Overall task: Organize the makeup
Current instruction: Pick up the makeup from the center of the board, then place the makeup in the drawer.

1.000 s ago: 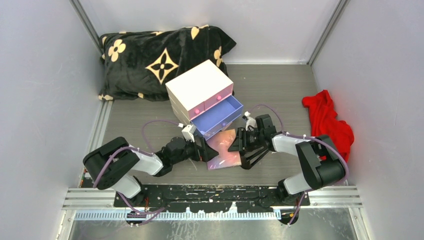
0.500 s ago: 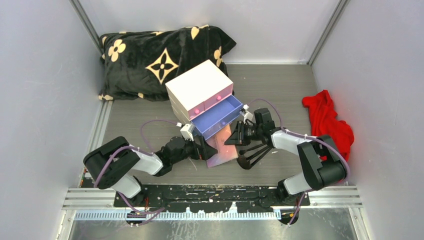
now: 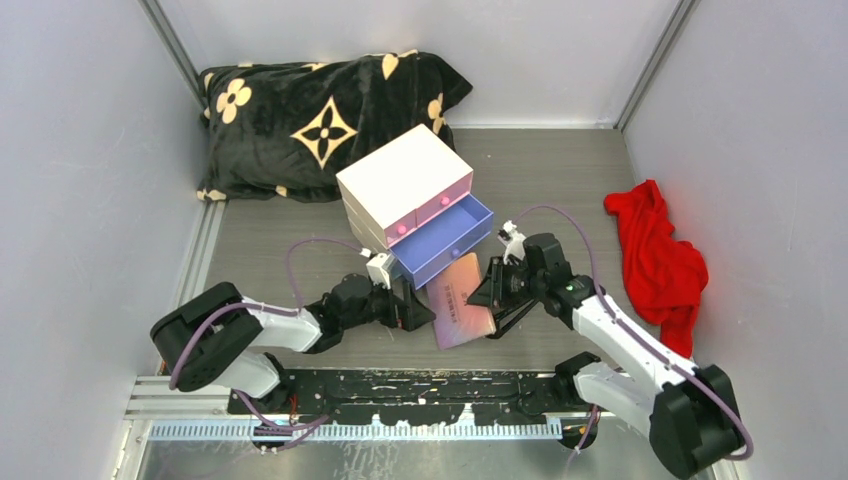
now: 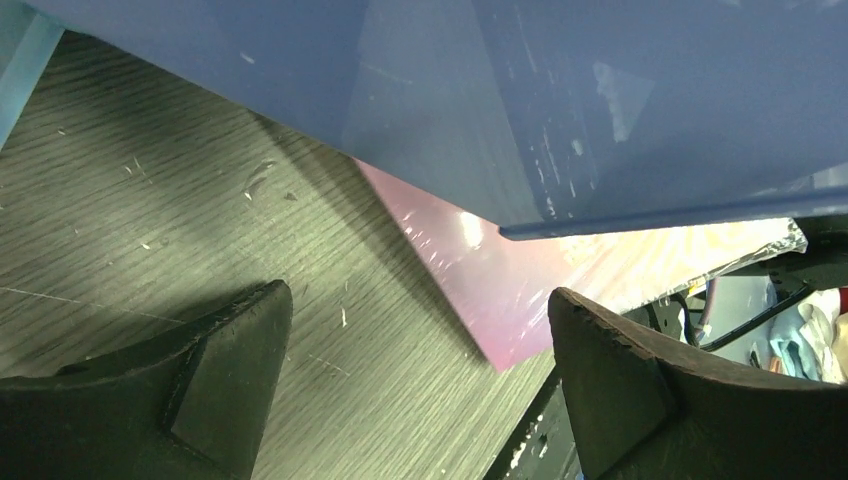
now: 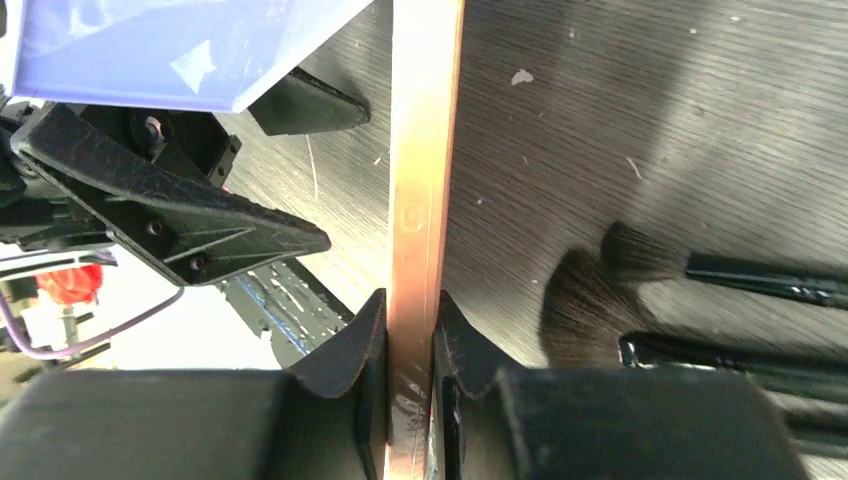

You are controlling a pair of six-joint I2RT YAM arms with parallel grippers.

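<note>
My right gripper (image 5: pixel 410 320) is shut on the edge of the flat iridescent pink palette (image 5: pixel 420 190), which I see edge-on between its pads. From above, the palette (image 3: pixel 460 302) stands tilted just in front of the open blue drawer (image 3: pixel 447 237), with the right gripper (image 3: pixel 492 297) at its right side. My left gripper (image 4: pixel 415 310) is open low over the table, the palette's corner (image 4: pixel 530 300) lying beyond its fingers under the drawer's bottom (image 4: pixel 560 90). Black-handled brushes (image 5: pixel 600 290) lie on the table to the right of the palette.
The cream drawer box (image 3: pixel 403 180) with pink drawers stands mid-table, its blue drawer pulled out toward the arms. A black patterned pillow (image 3: pixel 300 115) lies at the back left. A red cloth (image 3: pixel 655 255) lies at the right wall.
The right gripper closed on the palette and raised it from flat to tilted, shifting slightly right. The right arm's elbow swung down and right. The left gripper stayed open.
</note>
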